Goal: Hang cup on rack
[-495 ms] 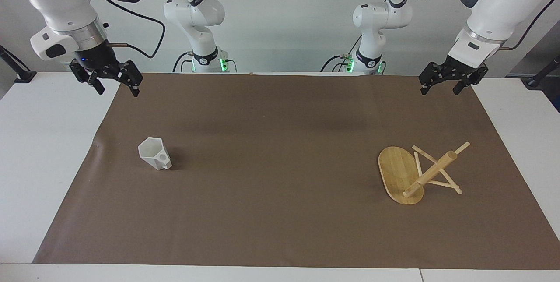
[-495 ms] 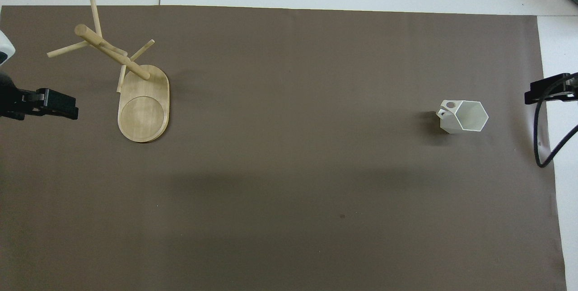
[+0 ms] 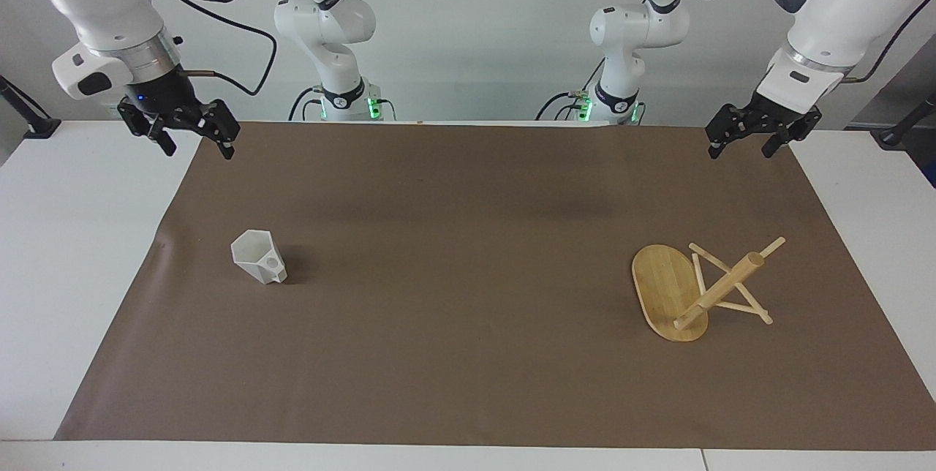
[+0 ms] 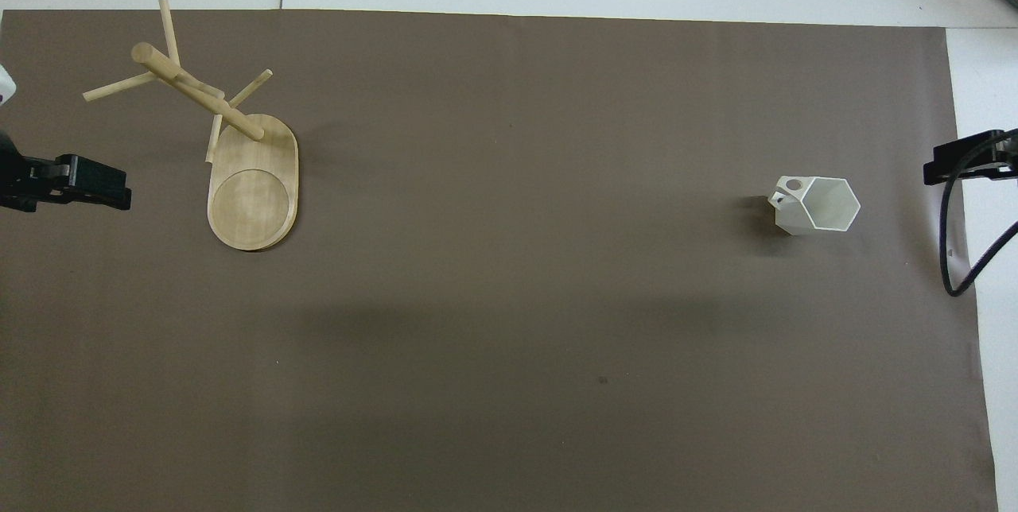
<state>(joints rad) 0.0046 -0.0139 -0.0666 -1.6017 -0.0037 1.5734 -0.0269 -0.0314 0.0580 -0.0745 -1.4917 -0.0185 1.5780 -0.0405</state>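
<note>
While both arms hang up high with fingers spread, left gripper (image 3: 752, 140) and right gripper (image 3: 194, 140), the cup (image 3: 258, 256) stands toward the right arm's end, well apart from the upright rack (image 3: 687, 289).

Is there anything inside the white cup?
Nothing shows inside the cup: the overhead view looks into its open mouth and sees only bare white walls. The very bottom is not clearly seen.
</note>
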